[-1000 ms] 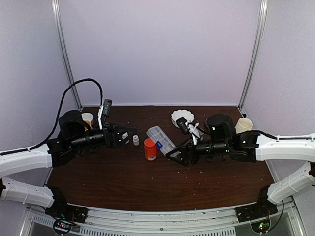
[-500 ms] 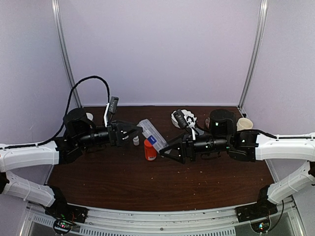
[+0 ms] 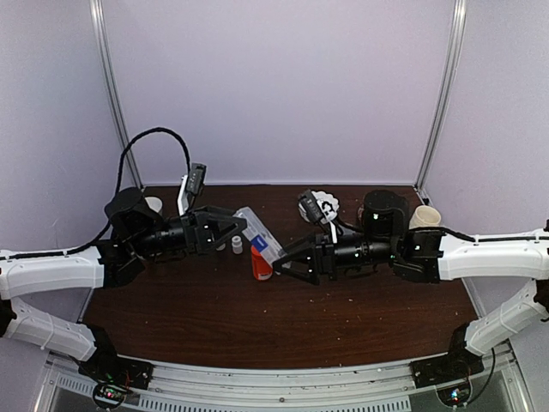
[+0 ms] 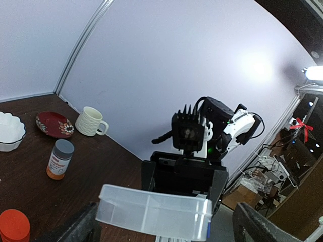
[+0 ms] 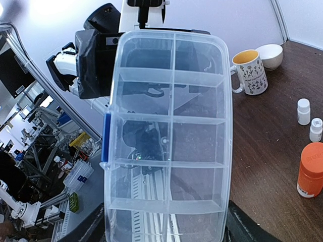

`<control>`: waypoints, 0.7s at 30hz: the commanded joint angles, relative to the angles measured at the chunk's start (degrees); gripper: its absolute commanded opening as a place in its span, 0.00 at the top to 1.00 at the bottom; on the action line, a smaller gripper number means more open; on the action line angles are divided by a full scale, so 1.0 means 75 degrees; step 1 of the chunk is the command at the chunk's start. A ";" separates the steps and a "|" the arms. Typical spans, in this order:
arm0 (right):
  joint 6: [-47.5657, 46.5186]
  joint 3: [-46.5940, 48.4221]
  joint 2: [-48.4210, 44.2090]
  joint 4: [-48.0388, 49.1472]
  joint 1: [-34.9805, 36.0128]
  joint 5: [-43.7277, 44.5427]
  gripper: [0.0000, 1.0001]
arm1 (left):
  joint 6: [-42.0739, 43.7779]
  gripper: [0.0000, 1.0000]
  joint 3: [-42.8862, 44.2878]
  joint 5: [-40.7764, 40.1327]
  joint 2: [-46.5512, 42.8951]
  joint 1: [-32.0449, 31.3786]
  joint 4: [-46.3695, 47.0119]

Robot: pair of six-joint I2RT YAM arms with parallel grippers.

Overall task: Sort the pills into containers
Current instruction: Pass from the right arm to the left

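The clear organizer box (image 5: 169, 136) with its containers hangs above the table, and my right gripper (image 5: 169, 231) is shut on its near end. Its cells look bare in the right wrist view, with a blue latch (image 5: 106, 136) on one side. From above, the box (image 3: 255, 228) spans between the right gripper (image 3: 287, 257) and the left gripper (image 3: 230, 227). My left gripper (image 4: 166, 229) stands open around the box's far end (image 4: 154, 212), with a gap at each finger. A few tiny pale specks (image 3: 276, 300), possibly pills, lie on the table.
An orange bottle (image 3: 262, 262) and a small white bottle (image 3: 237, 245) stand under the box. A scalloped white bowl (image 3: 319, 204) and a mug (image 3: 425, 217) sit at the back right. A grey-capped amber bottle (image 4: 59, 159), cream mug (image 4: 91, 121) and red plate (image 4: 54, 124) show there too.
My right gripper has carried the box up and to the left. The left arm has swung in to meet it, and its fingers now flank the box's far end.
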 commanded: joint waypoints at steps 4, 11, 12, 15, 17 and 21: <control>0.0142 0.0250 0.0133 0.0460 0.0053 -0.0180 0.41 | -0.0158 0.21 0.0055 0.0248 -0.0096 -0.0046 0.0772; 0.0244 0.0207 0.0170 0.0649 0.0059 -0.0145 0.40 | -0.0200 0.16 0.0031 0.0312 -0.0115 -0.0040 0.0804; 0.0246 0.0195 0.0173 0.0675 0.0046 -0.0141 0.40 | -0.0211 0.16 0.0021 0.0319 -0.0124 -0.0043 0.0819; 0.0273 0.0163 0.0182 0.0751 0.0051 -0.0140 0.40 | -0.0219 0.17 0.0008 0.0323 -0.0153 -0.0046 0.0831; 0.0305 0.0137 0.0193 0.0812 0.0048 -0.0120 0.40 | -0.0219 0.18 -0.0001 0.0333 -0.0164 -0.0040 0.0840; 0.0450 0.0053 0.0219 0.1111 0.0045 -0.0156 0.39 | -0.0345 0.15 -0.0086 0.0396 -0.0195 -0.0046 0.1108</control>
